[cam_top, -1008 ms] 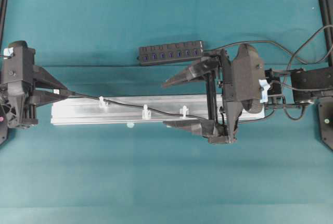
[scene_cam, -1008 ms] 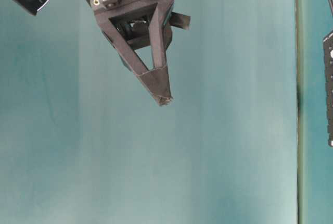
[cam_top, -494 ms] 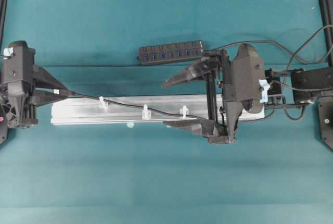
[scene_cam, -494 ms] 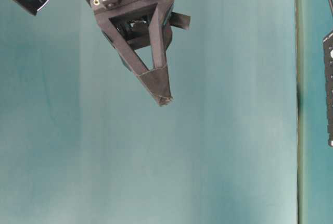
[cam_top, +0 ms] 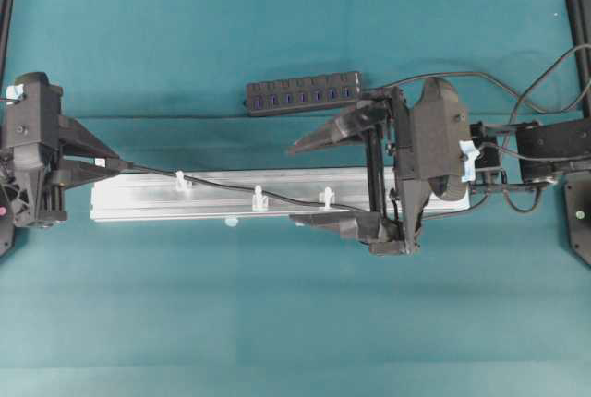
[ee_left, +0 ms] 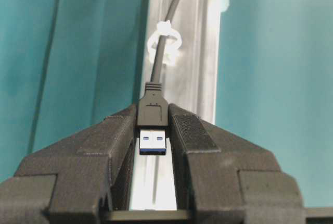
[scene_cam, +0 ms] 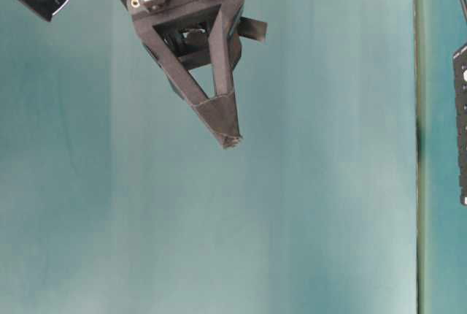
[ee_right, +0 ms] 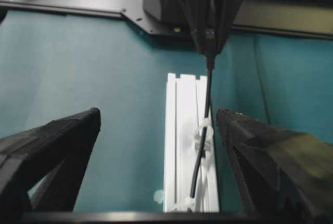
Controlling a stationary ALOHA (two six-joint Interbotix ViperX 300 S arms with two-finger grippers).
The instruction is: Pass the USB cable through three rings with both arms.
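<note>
- Left gripper [ee_left: 152, 130], at the left end of the table, pinches the black plug [ee_left: 152, 110] of the USB cable [cam_top: 217, 182] between its two fingers, the metal tip with its blue tongue pointing back toward the wrist camera.
- Cord runs from that plug out along the silver rail [cam_top: 138, 198], which lies lengthwise on the teal table [cam_top: 277, 305].
- Three small white rings [cam_top: 183, 180] [cam_top: 259, 198] [cam_top: 326, 198] stand along the rail; the cord passes through the first one and appears to pass through the other two, though from overhead they are too small to be sure.
- Right gripper [cam_top: 309, 185] hovers over the rail's right end with its fingers spread wide, one on each side of the rail and holding nothing.
- Black hub strip [cam_top: 303, 92] with blue sockets lies beyond the rail, apart from it.
- Table-level view shows one pointed gripper against the teal cloth and part of the black hub strip at the right edge.
</note>
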